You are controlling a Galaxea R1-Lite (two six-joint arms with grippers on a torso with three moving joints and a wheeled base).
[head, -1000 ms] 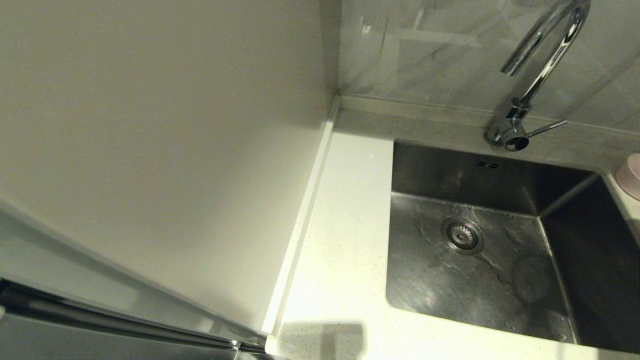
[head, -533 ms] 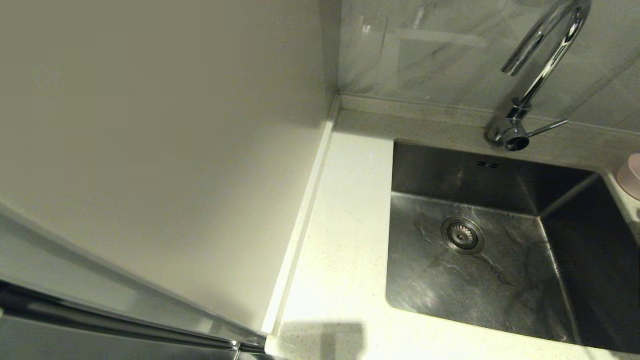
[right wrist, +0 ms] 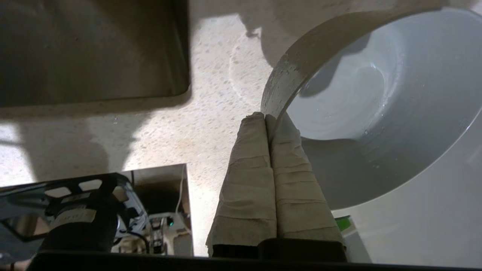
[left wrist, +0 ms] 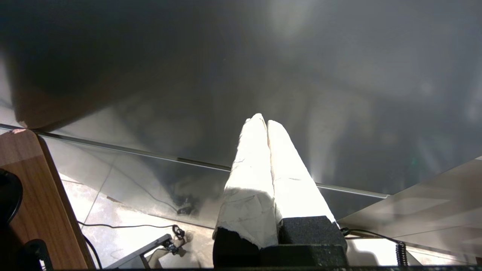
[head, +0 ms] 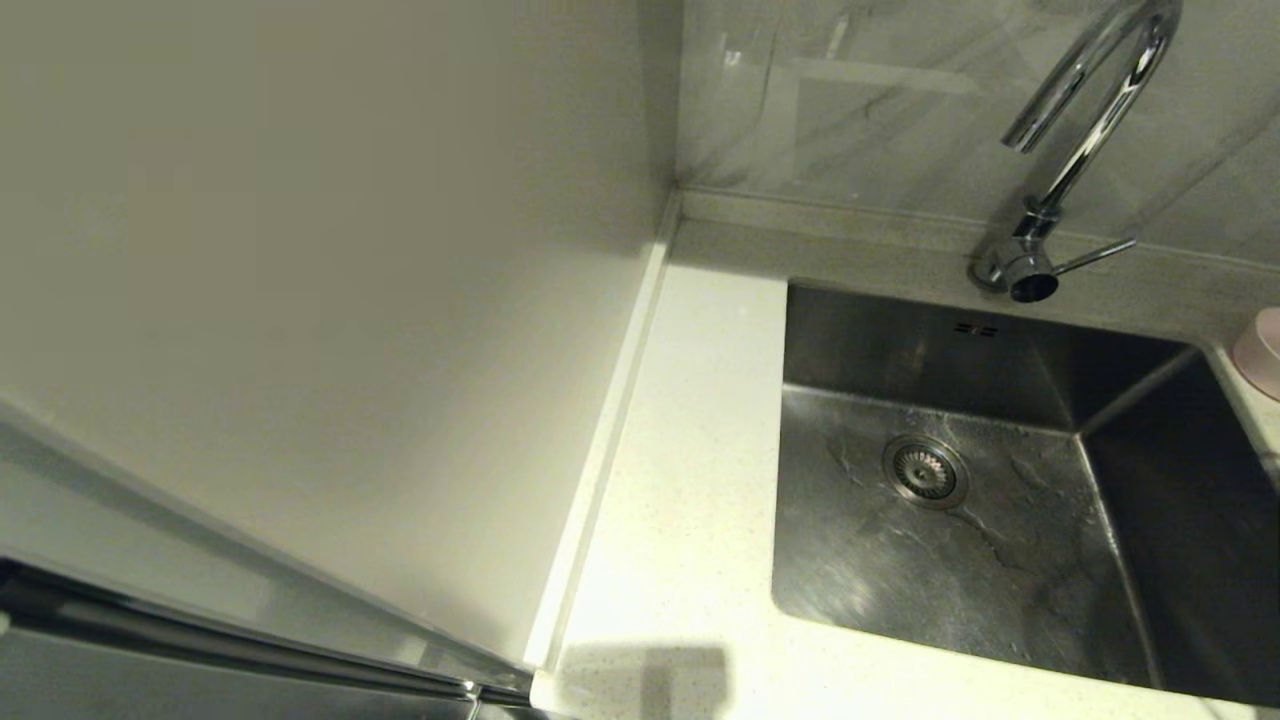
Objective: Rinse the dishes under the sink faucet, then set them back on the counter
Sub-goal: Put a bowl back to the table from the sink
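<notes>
In the right wrist view my right gripper (right wrist: 265, 116) is shut on the rim of the grey-blue bowl (right wrist: 350, 98), one finger outside the wall and one inside. The wet bowl hangs tilted over the speckled counter (right wrist: 211, 94), close to a corner of the sink (right wrist: 94, 49). The head view shows the steel sink (head: 950, 560) with nothing in it, the chrome faucet (head: 1085, 130) with no water running, and the pink bowl (head: 1262, 350) cut by the right edge. Neither gripper appears there. The yellow bowl is out of view. My left gripper (left wrist: 262, 120) is parked low, shut on nothing.
The drain strainer (head: 924, 470) lies in the sink floor, the faucet's lever (head: 1095, 252) points right. A strip of counter (head: 690, 480) runs left of the sink, bounded by a tall off-white panel (head: 330, 300).
A faint round shadow on the right of the sink floor has slid off to the right and vanished. Nothing else in the head view has moved.
</notes>
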